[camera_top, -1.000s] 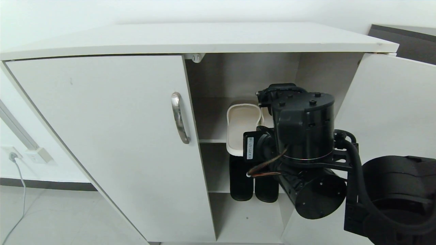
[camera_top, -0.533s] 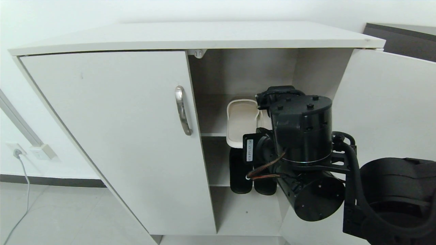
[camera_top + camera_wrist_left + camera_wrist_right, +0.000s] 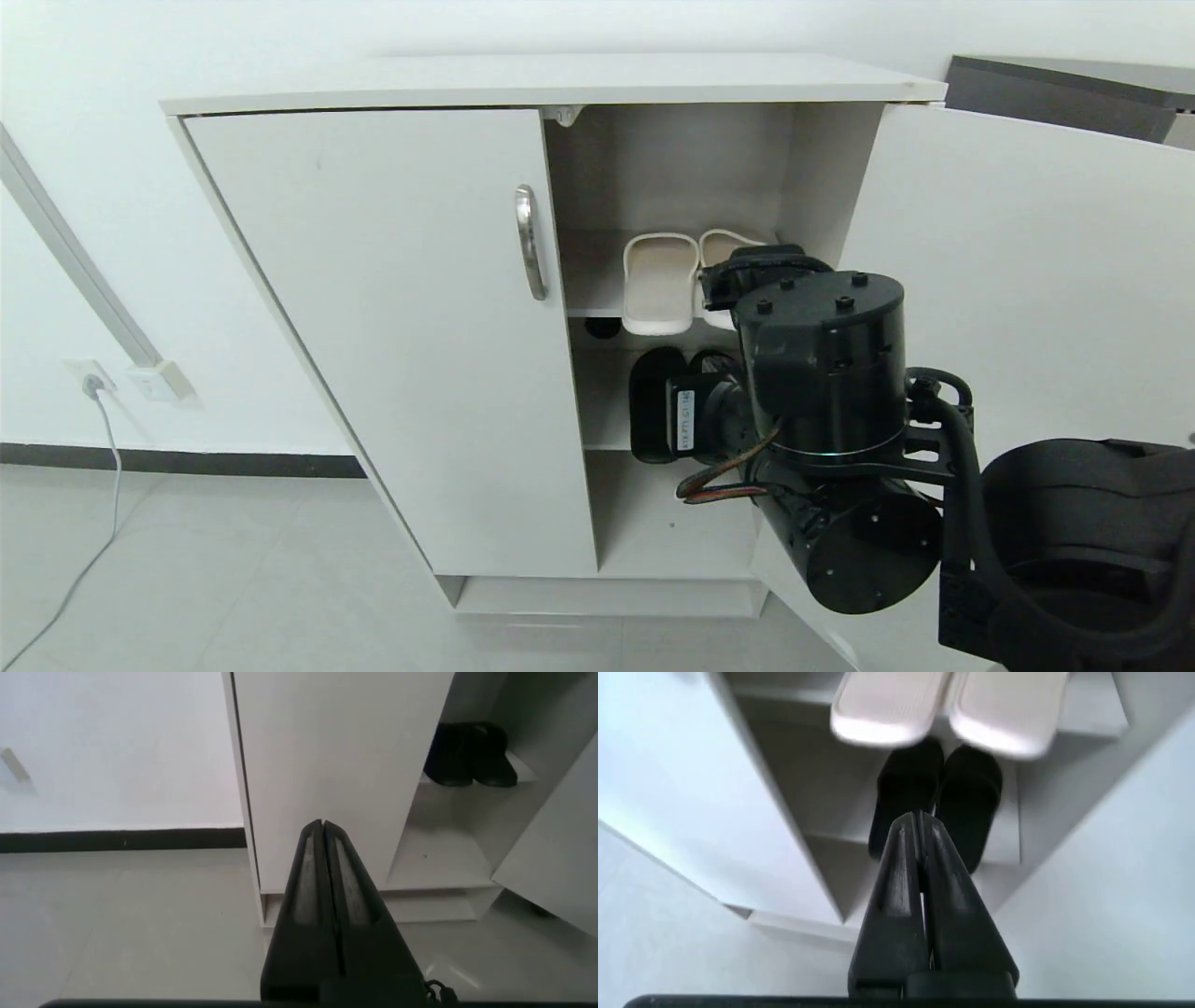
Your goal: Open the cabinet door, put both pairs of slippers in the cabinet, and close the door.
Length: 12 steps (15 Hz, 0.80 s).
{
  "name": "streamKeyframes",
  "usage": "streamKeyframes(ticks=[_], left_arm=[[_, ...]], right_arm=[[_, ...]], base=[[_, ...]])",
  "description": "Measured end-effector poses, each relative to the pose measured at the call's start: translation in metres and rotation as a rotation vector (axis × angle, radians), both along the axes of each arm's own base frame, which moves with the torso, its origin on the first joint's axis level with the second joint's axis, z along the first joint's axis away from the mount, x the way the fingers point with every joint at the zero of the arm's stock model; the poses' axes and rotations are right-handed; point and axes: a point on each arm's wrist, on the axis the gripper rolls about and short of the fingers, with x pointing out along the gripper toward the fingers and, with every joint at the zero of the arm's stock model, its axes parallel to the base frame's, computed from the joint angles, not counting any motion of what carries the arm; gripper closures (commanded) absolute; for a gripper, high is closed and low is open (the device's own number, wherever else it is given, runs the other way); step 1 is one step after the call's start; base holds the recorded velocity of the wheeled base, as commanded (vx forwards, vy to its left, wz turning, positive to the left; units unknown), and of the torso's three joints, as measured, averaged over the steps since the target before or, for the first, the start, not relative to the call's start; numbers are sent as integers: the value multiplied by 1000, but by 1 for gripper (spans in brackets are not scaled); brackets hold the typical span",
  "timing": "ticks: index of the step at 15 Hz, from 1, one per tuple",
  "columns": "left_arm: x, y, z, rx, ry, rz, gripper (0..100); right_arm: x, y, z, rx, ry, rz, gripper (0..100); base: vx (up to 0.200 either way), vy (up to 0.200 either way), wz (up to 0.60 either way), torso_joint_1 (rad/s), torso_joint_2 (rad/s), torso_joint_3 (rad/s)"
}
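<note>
The white cabinet has its right door swung open and its left door closed. A white pair of slippers lies on the upper shelf, also seen as white slippers. The black pair sits on the shelf below, seen as black slippers and black slippers. My right arm hangs in front of the opening. Its gripper is shut and empty, just outside the shelves. My left gripper is shut and empty, low over the floor, well back from the cabinet.
The closed left door carries a metal handle. A wall socket with a cable sits at the far left above the grey floor. A dark panel shows behind the open door.
The whole head view has shifted: the cabinet now looks farther off, with its base and more floor showing. Both white slippers now show past the right arm, which stands farther from the shelves.
</note>
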Motion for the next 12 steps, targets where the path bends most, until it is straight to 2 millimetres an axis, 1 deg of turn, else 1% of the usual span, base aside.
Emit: streamKeyframes(ticks=[9,12], left_arm=[[0,0,0,0,0,0,100],[0,0,0,0,0,-1,100]], right_arm=[[0,-2,-7,-26,13,3,100],[0,-3,-10,-46,15,3,100]], base=[[-200,0,0,4,2,3],[0,0,0,0,0,0]])
